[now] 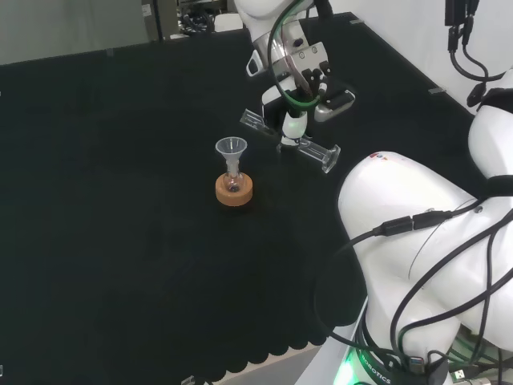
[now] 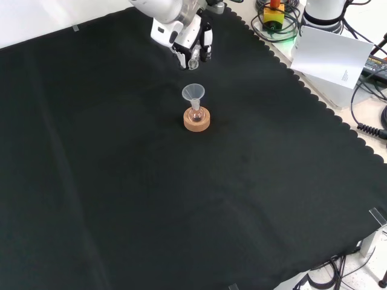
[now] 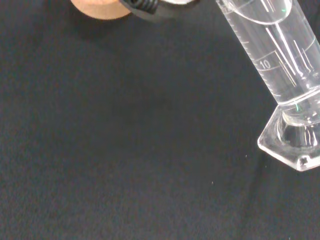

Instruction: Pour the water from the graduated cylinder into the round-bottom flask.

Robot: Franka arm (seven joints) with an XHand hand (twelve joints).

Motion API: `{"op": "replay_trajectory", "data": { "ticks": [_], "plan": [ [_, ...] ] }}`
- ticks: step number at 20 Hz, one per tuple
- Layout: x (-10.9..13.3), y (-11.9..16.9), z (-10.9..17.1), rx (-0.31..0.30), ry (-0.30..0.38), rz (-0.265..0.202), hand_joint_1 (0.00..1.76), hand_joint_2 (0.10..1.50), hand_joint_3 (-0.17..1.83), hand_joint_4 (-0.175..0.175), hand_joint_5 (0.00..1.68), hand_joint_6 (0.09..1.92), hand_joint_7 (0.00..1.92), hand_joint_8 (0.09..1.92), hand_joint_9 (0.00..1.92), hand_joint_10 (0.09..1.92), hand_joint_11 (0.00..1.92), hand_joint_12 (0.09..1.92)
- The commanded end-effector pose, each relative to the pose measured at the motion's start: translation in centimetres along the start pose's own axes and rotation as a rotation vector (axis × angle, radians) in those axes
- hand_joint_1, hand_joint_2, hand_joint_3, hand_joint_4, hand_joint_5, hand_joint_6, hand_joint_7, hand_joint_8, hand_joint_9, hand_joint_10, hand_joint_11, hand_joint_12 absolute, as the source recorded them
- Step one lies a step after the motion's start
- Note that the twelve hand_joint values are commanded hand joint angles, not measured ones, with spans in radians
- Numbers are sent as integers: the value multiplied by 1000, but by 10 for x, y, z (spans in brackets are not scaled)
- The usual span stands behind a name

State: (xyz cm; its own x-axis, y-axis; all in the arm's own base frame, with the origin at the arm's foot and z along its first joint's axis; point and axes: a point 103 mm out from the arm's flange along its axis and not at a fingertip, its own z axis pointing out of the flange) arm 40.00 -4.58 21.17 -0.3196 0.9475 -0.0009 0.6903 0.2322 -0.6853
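Note:
A small round-bottom flask [image 1: 233, 184] sits on a cork ring [image 1: 234, 192] mid-cloth, with a clear funnel [image 1: 231, 147] in its neck. The same flask [image 2: 196, 114], funnel [image 2: 193, 92] and ring [image 2: 197, 122] show in the front view. To the right in the head view, my hand [image 1: 300, 88] is shut on the clear graduated cylinder [image 1: 309, 147], which lies almost level. Its mouth points toward the funnel but stops short of it, and its foot points away. The hand [image 2: 187, 39] and cylinder [image 2: 193, 61] are behind the funnel in the front view. Up close, the cylinder [image 3: 280, 60] shows its scale and hexagonal foot [image 3: 292, 145].
The arm's white links [image 1: 417, 241] take up the head view's right side. The cloth's scalloped edge [image 2: 314, 90] runs along the right of the front view, with a white box [image 2: 332, 54] and cables beyond it. A bit of the cork ring [image 3: 97, 7] shows in the wrist view.

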Motion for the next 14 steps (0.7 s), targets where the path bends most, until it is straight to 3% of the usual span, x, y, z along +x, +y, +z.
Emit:
{"op": "replay_trajectory", "data": {
  "ticks": [1, 14],
  "plan": [
    [3, -1, 4, 47, -13, 6, 1140, 1152, -1, -167, 915, 1095, 1175, 389, 1437, 87, 1245, 784],
    [11, 8, 9, 185, -54, 26, 1139, 1152, -1, -164, 917, 1094, 1182, 382, 1440, 87, 1247, 781]
  ]
}}
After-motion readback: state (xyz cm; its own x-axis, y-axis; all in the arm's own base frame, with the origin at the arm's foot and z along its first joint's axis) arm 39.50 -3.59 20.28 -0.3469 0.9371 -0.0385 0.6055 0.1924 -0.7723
